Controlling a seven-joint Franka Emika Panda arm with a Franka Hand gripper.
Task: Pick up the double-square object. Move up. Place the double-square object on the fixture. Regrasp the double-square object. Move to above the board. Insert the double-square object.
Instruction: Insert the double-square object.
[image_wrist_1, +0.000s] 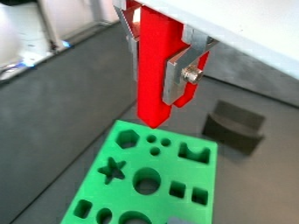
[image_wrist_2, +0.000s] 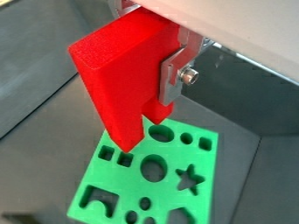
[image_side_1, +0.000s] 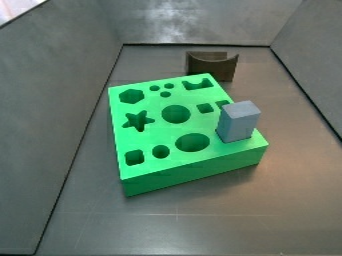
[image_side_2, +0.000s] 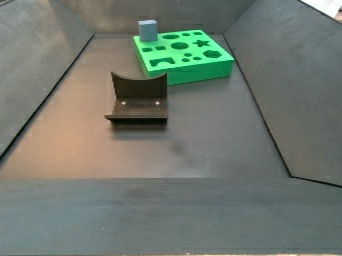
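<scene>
We have the double-square object clamped in the tool: in both wrist views its red body hangs between the silver fingers, lower end pointing down at the board, clear of it. The side views show neither the arm nor the red piece, so we judge that we are high above the board and that the step in hand is the move to above it, with the insertion to follow.

To do this well, we should settle the sideways position before descending. In a wrist view the red tip sits over the board's edge nearest the fixture, beside a small round hole; we cannot tell from these pictures which cut-out matches the piece. We would pick the hole first, then centre the tip over it and square the piece's faces to the hole's sides.

In a side view the grey-blue cube stands on the board at about 3 o'clock from the large round hole, with the fixture beyond the board at 12 o'clock. We should keep our path clear of the cube.

Then we lower slowly and straight, keeping the grip firm so the piece does not tilt on contact.
</scene>
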